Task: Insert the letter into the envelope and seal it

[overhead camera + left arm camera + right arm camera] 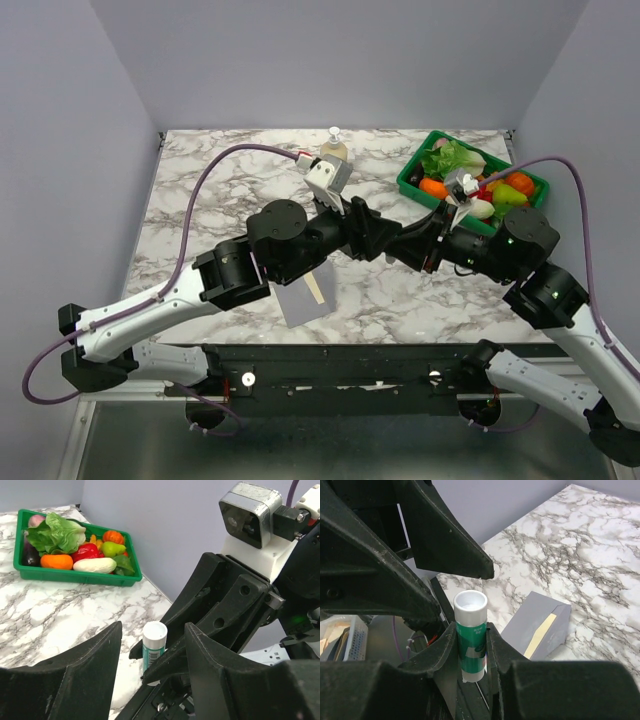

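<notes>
A green glue stick (471,635) with white ends is held upright, my right gripper (471,630) shut on its middle. My left gripper (154,630) is open, its fingers (75,675) standing either side of the stick's white top (154,632) without touching it. In the top view both grippers meet above the table's middle, left gripper (375,235) facing right gripper (418,245). The grey envelope (298,302) lies flat near the front edge below them. A narrow cream strip, the letter (318,290), shows along it. The envelope (532,622) and the strip (542,629) also appear in the right wrist view.
A green tray (408,182) of toy vegetables stands at the back right, also in the left wrist view (75,576). A small pump bottle (334,146) stands at the back centre. A white basket (351,641) sits off the table's near side.
</notes>
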`<state>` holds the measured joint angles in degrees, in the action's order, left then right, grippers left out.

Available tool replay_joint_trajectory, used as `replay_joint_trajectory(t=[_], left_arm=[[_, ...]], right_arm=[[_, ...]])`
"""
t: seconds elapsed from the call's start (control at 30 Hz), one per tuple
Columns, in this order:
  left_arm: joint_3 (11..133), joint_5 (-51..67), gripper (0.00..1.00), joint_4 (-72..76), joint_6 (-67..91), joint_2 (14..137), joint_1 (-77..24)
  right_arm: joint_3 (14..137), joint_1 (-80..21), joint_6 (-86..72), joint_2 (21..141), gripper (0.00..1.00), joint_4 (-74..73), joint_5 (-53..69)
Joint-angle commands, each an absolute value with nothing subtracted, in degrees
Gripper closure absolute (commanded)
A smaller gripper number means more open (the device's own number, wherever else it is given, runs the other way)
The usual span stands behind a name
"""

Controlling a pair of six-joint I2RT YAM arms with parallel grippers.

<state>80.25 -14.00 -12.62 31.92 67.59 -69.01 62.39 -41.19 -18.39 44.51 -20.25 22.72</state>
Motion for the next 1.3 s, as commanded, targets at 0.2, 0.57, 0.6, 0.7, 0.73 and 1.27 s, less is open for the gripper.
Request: replay_joint_trajectory(t=[0.2,0.57,0.6,0.7,0.73,1.27], left_arm=[[83.7,-18.6,0.43,-15.6,29.7,69.7,-69.8],[84.0,-18.0,0.46,-16.5,30.4,71.1,-69.9],[83.9,-17.8,0.52,-16.2,30.6,71.1,-69.9],[83.7,-17.1,0.78,-15.4,30.7,71.2,-69.9],[83.6,-17.0,0.84,-15.2,30.6,71.1,-69.9],[64.3,30.8,1.00,16.2,28.1,63.3,-63.3]], right_arm=[[63.2,-41.0,-19.2,44.5,0.99,-21.1,20.9],[63.5,-41.0,-18.9,44.8,0.99,-21.0,20.7],[63.5,-41.0,-18.8,44.8,0.99,-21.0,20.7],[63.3,-40.9,-18.8,44.8,0.99,-21.0,20.7],[63.2,-41.0,-18.8,44.7,0.99,-21.0,20.6],[61.3,-41.0,-18.1,42.0,0.99,-15.5,37.7]])
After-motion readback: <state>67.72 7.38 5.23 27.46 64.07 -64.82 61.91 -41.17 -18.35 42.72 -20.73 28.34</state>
